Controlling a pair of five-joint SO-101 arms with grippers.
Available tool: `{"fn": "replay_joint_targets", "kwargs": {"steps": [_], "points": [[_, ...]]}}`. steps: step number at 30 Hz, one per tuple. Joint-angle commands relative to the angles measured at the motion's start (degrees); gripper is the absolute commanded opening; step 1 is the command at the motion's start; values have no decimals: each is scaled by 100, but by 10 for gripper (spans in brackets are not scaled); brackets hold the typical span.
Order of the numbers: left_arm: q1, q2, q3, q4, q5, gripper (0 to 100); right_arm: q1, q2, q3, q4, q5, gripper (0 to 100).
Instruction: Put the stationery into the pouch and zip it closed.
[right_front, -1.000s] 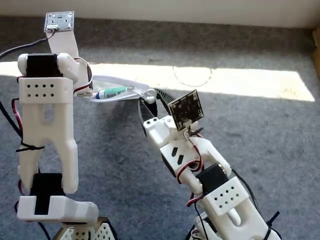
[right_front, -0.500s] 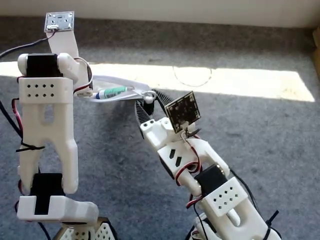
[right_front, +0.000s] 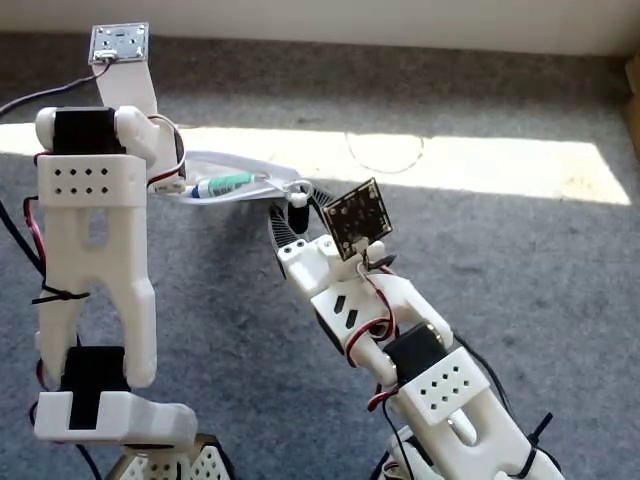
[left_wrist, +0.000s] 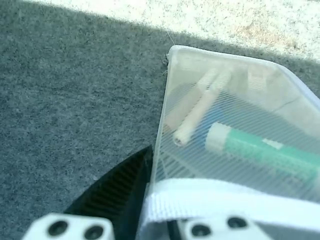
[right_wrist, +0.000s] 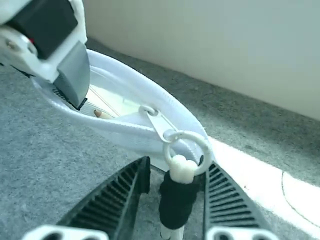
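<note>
- While the left arm stays put, the right arm (right_front: 400, 330) has swung a little toward it over the last second, nosing its jaws in at the pouch's zip end.
- Clear mesh pouch (left_wrist: 280, 90) lies on the grey carpet (right_front: 520, 270), unmoved. The left gripper (right_front: 180, 185) is pinched on its rim at the far end from the zip pull, and its mouth gapes open.
- Stationery is already inside: a green marker (left_wrist: 260, 152) beside a white stick (left_wrist: 197, 115).
- Right gripper (right_wrist: 175, 167) stands partly open, its jaws straddling the black pull tab (right_wrist: 176, 197) without visibly clamping it.
- Pull ring (right_wrist: 186, 150) and slider (right_wrist: 149, 111) sit where they were, so zipping looks not yet begun; a squeeze on the tab seems next.
</note>
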Motion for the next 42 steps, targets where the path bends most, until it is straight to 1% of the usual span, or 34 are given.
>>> {"fn": "replay_joint_targets", "kwargs": {"steps": [1,4,10,16,31,37,42], "points": [[-4,92,22,-88,-35,10,-48,13,-31,-4,53,98],[-4,92,22,-97,-35,10,-40,13,-13,13,62,65],[-13,92,22,-97,-35,10,110,13,-4,31,26,67],[-13,92,22,-97,-35,10,84,13,40,286,26,139],[-13,92,22,-97,-35,10,101,4,48,286,26,138],[-13,92,22,-97,-35,11,101,4,4,277,26,86],[4,92,22,-97,-35,11,110,13,-4,277,53,80]]}}
